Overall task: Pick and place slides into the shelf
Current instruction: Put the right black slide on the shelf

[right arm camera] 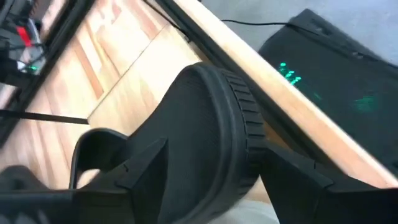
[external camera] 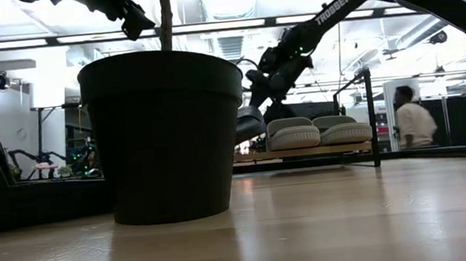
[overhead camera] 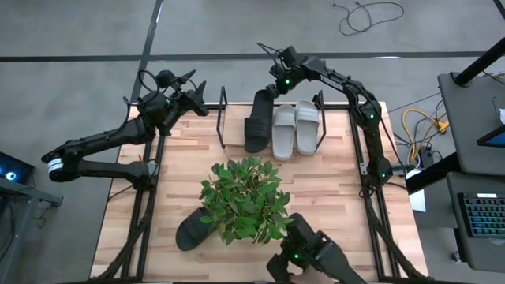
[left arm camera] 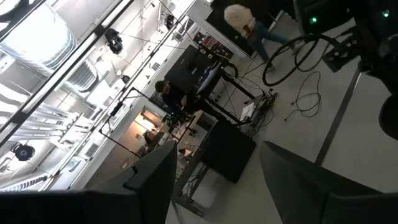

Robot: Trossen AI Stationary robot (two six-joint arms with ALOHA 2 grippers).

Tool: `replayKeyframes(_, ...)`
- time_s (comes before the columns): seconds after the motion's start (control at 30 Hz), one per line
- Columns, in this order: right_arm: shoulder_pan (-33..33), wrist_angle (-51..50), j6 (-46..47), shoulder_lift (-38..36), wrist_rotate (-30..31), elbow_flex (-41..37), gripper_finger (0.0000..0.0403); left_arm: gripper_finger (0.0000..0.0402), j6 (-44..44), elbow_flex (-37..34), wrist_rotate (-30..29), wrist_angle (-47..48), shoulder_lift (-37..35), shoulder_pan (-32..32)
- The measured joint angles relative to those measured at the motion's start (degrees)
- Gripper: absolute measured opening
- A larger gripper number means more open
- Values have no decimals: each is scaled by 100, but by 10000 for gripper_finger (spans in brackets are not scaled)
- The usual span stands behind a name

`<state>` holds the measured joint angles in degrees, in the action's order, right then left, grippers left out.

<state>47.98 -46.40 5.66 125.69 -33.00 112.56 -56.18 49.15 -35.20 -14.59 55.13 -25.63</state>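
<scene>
Right claw releases a black slide at the shelf — beside two grey slides. Left claw released (raised at the table's corner).

The shelf is standing at the far edge of the worktop. Three slides are lying in it side by side, the leftmost one between the right end effector's fingers. The plant is sitting near the middle, and a fourth slide is lying at its near left.

Two black slides, two grey slides, one shelf, one plant
</scene>
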Motion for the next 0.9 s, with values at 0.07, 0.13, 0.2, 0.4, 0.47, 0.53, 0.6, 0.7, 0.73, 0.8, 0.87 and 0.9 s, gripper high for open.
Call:
replayKeyframes(0.07, 2, -144, -149, -2, 14, 85, 236, 215, 0, 0, 0, 0, 0, 0)
replayKeyframes(0.13, -12, -170, -174, -2, 18, 113, 241, 215, 2, 0, 0, 0, 0, 0)
replayKeyframes(0.2, -38, -170, -224, -2, 18, 107, 244, 215, 2, 0, 0, 0, 0, 0)
replayKeyframes(0.4, -60, -186, -305, -2, 22, 122, 239, 215, 2, 2, 0, 2, 0, -1)
replayKeyframes(0.47, -46, -185, -302, -2, 24, 156, 237, 215, 2, 7, 0, 2, 0, -1)
replayKeyframes(0.53, -35, -190, -317, -2, 77, 189, 236, 215, 2, 9, 0, 2, 0, 0)
replayKeyframes(0.6, -35, -187, -317, -2, 283, 228, 236, 215, 2, 9, 0, 2, 0, 0)
replayKeyframes(0.7, -35, -174, -480, -2, 584, 248, 238, 215, 3, 9, 0, 2, 0, 0)
replayKeyframes(0.73, -35, -176, -554, -2, 619, 249, 239, 215, 4, 9, 0, 3, 0, -1)
replayKeyframes(0.8, -35, -172, -569, -2, 623, 249, 240, 215, 4, 9, 0, 4, 0, 0)
replayKeyframes(0.87, -22, -176, -571, -2, 623, 251, 239, 215, 4, 9, 0, 4, 0, -1)
replayKeyframes(0.9, -21, -182, -571, -2, 621, 252, 238, 215, 4, 9, 0, 4, 0, -2)
